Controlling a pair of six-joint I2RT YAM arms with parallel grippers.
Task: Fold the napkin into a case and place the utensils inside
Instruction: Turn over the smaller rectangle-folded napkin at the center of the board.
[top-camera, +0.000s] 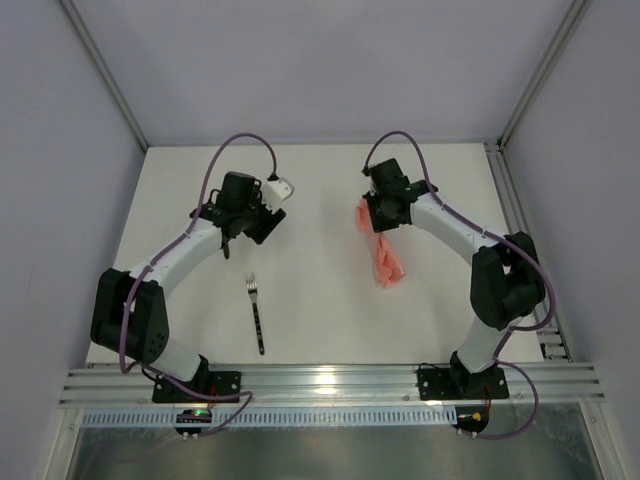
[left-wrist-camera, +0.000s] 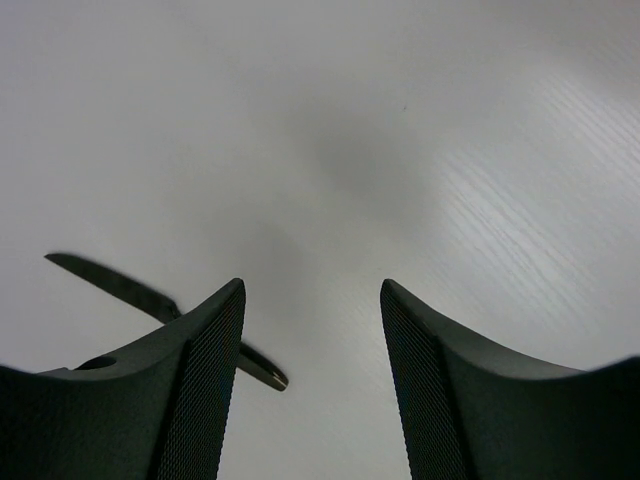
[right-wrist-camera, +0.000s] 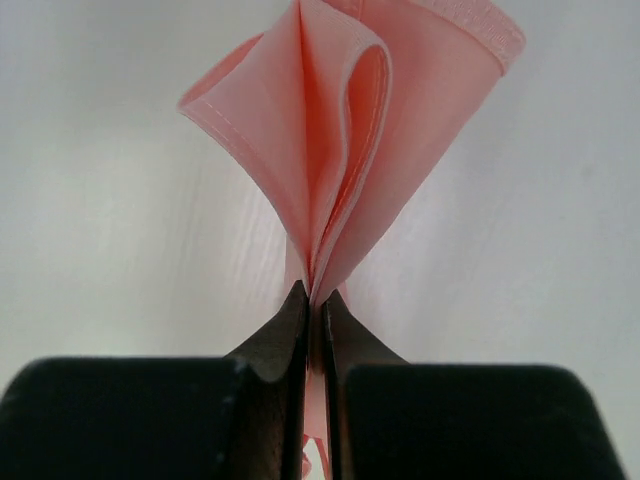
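At the lower left of the left wrist view, the knife lies flat on the table, its near end passing behind 1 finger of the left gripper. That gripper's 2 fingers stand spread wide with nothing between them, probably lined up just beside the knife. In the overhead view the fork lies alone at lower centre-left, apart from both arms. Right of centre, the napkin fans out in loose folds, not yet folded flat, because the right gripper pinches its layers tightly together at 1 point.
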